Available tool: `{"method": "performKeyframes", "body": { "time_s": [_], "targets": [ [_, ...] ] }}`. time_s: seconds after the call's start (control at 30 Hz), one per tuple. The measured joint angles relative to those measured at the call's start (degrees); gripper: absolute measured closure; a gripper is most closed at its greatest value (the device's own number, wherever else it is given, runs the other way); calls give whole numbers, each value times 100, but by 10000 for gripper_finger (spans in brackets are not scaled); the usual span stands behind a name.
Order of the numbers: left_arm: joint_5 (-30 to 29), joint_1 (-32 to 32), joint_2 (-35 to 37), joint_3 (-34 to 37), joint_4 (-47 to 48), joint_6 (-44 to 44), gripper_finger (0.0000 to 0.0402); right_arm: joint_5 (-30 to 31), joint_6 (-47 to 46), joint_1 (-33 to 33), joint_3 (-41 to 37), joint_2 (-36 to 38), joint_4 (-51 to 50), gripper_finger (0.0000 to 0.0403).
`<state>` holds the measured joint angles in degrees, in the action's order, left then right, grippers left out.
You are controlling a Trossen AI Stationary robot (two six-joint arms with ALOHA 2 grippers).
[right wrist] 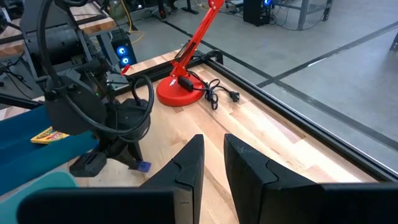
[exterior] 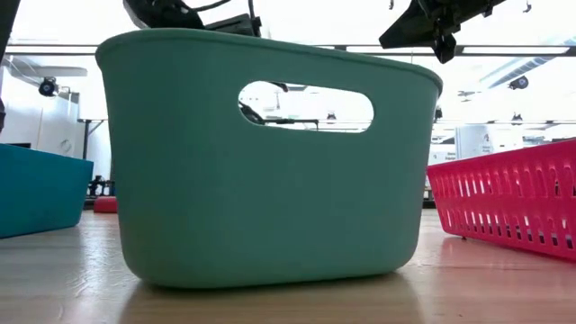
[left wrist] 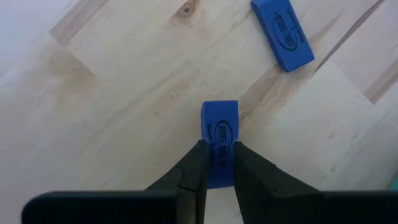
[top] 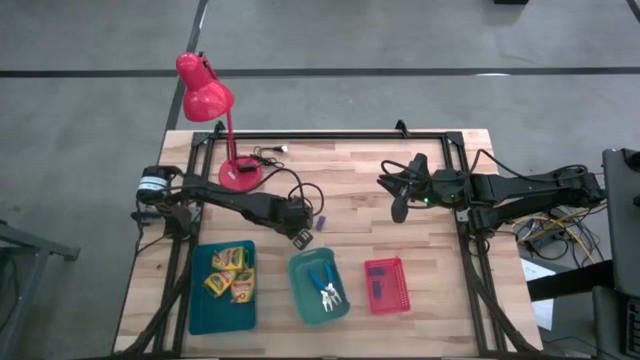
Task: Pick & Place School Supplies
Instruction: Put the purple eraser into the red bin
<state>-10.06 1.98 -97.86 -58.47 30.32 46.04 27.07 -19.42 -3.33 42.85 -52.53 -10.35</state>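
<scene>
Two blue blocks show on the wood in my left wrist view: my left gripper pinches one block between its fingers, the second block lies near it, apart. From above, left gripper sits just above the green tray holding pliers. Crayon boxes are in the teal tray. My right gripper hovers over bare table, fingers narrowly apart, holding nothing.

I'm seeing dark oval-logo print on the blue block between my left gripper fingers and on the block beyond it; wording unreadable.
</scene>
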Motion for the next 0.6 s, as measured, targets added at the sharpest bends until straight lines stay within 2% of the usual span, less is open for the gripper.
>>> {"method": "performKeyframes", "body": {
  "time_s": [0.3,0.6],
  "targets": [
    [-172,-11,142,-123,88,-2,336,0,0,0,0,0,-4,344],
    [-905,-11,741,-539,176,-411,336,0,0,-2,-2,0,-7,344]
  ]
}}
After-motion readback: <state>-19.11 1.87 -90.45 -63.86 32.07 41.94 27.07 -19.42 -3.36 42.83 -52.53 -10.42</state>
